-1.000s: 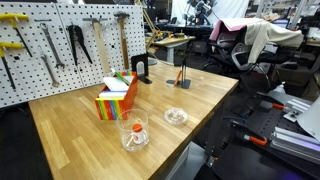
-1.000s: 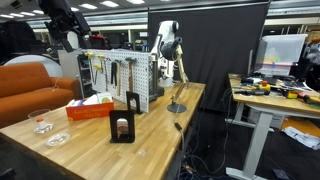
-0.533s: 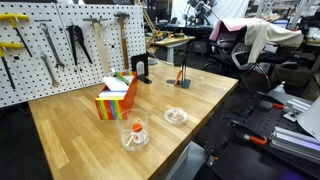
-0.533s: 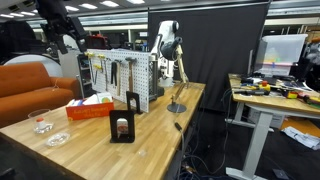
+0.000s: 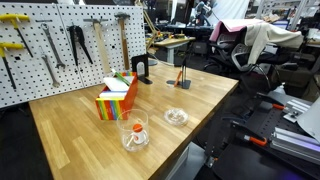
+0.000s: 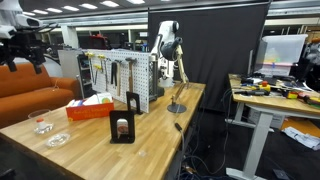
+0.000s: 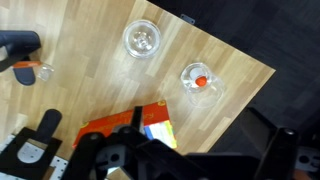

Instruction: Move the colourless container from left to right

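Observation:
The colourless container point(image 5: 135, 131) is a small clear rounded cup with an orange-red bit inside. It stands near the table's front edge, in front of the multicoloured striped box point(image 5: 117, 97). It also shows in an exterior view point(image 6: 41, 122) and in the wrist view point(image 7: 200, 80). My gripper point(image 6: 22, 50) hangs high above the table, well clear of the cup. In the wrist view my gripper point(image 7: 190, 165) has its fingers spread wide and holds nothing.
A shallow clear dish point(image 5: 175, 116) lies beside the cup, also in the wrist view point(image 7: 142, 38). A black stand point(image 5: 141, 70) and a pegboard with tools point(image 5: 60, 45) are at the back. The table edge point(image 7: 250, 95) drops to dark floor close to the cup.
In the exterior view that shows the arm, my gripper has swung to the left and slightly lower. The objects on the table have not moved.

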You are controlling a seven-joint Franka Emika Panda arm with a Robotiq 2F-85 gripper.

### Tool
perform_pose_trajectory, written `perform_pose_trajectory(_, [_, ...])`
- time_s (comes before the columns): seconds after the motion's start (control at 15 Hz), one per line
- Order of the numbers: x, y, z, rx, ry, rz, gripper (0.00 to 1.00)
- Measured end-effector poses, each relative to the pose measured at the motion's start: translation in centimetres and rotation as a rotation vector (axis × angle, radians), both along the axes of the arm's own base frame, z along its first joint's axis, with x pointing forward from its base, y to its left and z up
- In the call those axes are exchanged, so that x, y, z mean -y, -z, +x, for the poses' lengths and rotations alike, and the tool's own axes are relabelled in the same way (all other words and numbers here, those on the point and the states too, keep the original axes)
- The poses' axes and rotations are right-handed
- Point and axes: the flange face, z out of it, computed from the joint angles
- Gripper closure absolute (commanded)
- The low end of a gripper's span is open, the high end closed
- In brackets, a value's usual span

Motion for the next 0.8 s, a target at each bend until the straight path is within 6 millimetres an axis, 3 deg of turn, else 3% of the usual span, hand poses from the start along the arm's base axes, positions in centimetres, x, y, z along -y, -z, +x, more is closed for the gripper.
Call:
perform_pose_trajectory(0.6, [-0.2,0.2,0.0,-0.001,0.000,-0.004,0.00])
perform_pose_trajectory(0.8, [-1.8,1.9,-0.3,-0.020,-0.029,-0.025,0.00])
